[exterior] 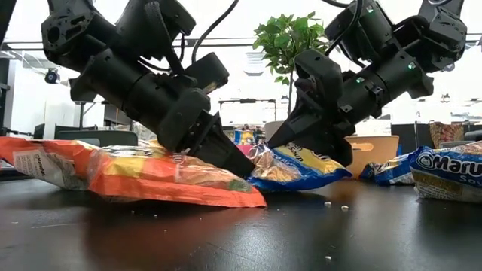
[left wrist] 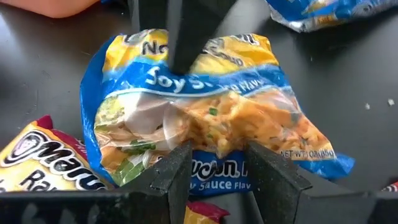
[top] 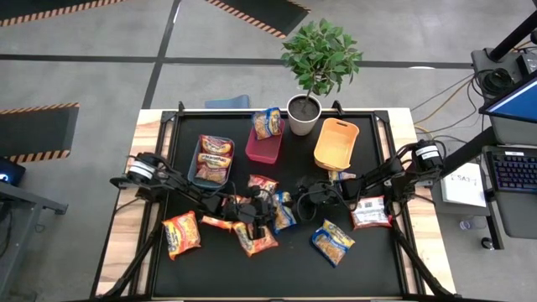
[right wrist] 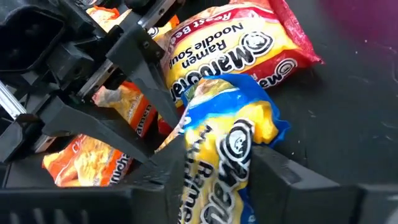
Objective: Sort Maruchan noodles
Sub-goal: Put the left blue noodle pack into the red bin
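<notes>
- The blue-yellow packet (left wrist: 205, 130) lies mid-table between both grippers. Its print reads "Soy S…", "SAUCE FLAV…" and part of "Maruchan" from the left wrist, and "Ramen" from the right wrist; the rest is creased or covered.
- The left gripper (left wrist: 214, 165) is at that packet's near edge, fingers open.
- The right gripper (right wrist: 217, 171) straddles the packet's other end, fingers close against it; whether they press it I cannot tell.
- Just beside it, a red-yellow packet (right wrist: 236, 50) reads "Maruchan Ramen Noodle Soup" and "Roast Bee…", its end cut off.
- An orange packet (exterior: 151, 177) fills the low view's front, its writing too blurred to read.
- Farther back stand a teal bin (top: 195, 178) holding packets, a red bin (top: 264, 148) and an orange bin (top: 336, 144).
</notes>
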Motion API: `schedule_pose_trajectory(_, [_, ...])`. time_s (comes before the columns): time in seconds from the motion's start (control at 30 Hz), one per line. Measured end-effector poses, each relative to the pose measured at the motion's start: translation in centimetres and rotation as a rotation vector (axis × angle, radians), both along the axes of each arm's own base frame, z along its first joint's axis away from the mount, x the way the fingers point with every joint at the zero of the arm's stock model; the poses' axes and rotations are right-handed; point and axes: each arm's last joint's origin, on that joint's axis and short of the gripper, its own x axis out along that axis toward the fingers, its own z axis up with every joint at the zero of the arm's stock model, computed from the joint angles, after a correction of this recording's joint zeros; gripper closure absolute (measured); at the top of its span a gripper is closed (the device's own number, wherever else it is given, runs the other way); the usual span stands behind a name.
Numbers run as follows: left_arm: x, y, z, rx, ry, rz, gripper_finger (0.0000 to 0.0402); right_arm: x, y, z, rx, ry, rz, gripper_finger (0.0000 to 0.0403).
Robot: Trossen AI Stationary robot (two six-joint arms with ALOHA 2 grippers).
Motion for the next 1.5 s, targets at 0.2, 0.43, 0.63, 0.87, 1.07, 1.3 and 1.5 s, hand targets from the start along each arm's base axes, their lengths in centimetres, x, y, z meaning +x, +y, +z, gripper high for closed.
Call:
schedule_pose_trajectory(0.2, [-0.4, 0.0, 2.9, 0.027, -0.068, -0.028, 0.0267, 0.0, 0.1, 0.0, -0.052, 0.001, 0.033, 0.0321])
schedule_pose_trajectory(0.43, [-2.0, 0.5, 6.7, 0.055, -0.16, -0.055, 0.0267, 0.0, 0.3, 0.1, -0.126, -0.007, 0.076, 0.0342])
schedule_pose_trajectory(0.63, [-3.7, 1.0, 8.9, 0.045, -0.235, -0.058, 0.0267, 0.0, 1.3, 0.6, -0.226, -0.057, 0.115, 0.0344])
schedule_pose_trajectory(0.87, [-4.3, 1.1, 9.7, -0.027, -0.315, -0.033, 0.0262, -0.3, 3.2, 1.1, -0.429, -0.099, 0.144, 0.0344])
schedule_pose_trajectory(1.07, [-3.9, 1.1, 8.9, -0.049, -0.325, -0.031, 0.0224, -0.8, 4.9, 1.3, -0.57, -0.112, 0.186, 0.0344])
schedule_pose_trajectory(1.3, [-2.5, 0.9, 6.9, -0.061, -0.382, -0.025, 0.0164, -1.0, 5.4, 1.4, -0.631, -0.109, 0.19, 0.0344])
schedule_pose_trajectory(1.5, [-1.5, 1.3, 4.2, -0.058, -0.362, -0.002, 0.0137, -1.0, 5.4, 1.4, -0.632, -0.109, 0.191, 0.0344])
